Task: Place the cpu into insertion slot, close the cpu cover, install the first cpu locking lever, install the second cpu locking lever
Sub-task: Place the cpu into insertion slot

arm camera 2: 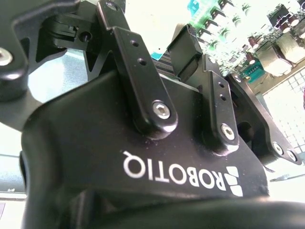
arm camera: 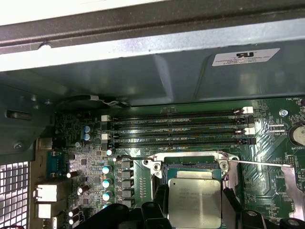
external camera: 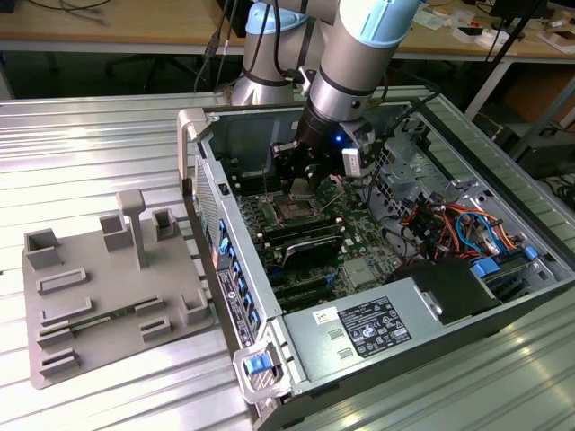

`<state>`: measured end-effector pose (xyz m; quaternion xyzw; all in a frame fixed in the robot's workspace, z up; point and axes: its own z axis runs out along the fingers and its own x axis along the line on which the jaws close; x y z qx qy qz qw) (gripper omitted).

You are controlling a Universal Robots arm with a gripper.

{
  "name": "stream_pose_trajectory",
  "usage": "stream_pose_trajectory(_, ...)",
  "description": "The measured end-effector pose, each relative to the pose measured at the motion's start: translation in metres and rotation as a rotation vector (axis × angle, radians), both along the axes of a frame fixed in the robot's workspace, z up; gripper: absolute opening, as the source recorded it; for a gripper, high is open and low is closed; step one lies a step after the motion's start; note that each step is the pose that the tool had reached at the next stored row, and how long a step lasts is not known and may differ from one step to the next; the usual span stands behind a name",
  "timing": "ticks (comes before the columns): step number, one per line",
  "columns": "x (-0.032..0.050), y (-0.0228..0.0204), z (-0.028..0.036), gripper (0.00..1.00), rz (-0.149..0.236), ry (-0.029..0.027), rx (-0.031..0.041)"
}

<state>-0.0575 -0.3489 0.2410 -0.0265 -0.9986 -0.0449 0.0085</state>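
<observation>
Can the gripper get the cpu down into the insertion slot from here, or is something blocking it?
Probably yes. The gripper hangs just above the insertion slot inside the open case, the cpu pinched between its fingers, and nothing shows between chip and socket in the first wrist view.

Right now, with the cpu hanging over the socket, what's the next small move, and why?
Probably a slow, straight descent with the chip kept level. The cpu is held between the fingers just over the insertion slot, whose rim shows past the chip's edge.
</observation>
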Motion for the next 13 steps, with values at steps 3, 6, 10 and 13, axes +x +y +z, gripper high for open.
stream_pose_trajectory(3,0.0000,0.0000,-0.0005,0.55,-0.006,0.0000,0.0000)
stream_pose_trajectory(6,0.0000,0.0000,-0.0005,0.55,-0.007,0.0000,0.0000)
stream_pose_trajectory(10,0.0000,0.0000,-0.0005,0.55,-0.010,-0.0001,0.0000)
stream_pose_trajectory(13,0.0000,0.0000,-0.0005,0.55,-0.013,-0.0001,0.0000)
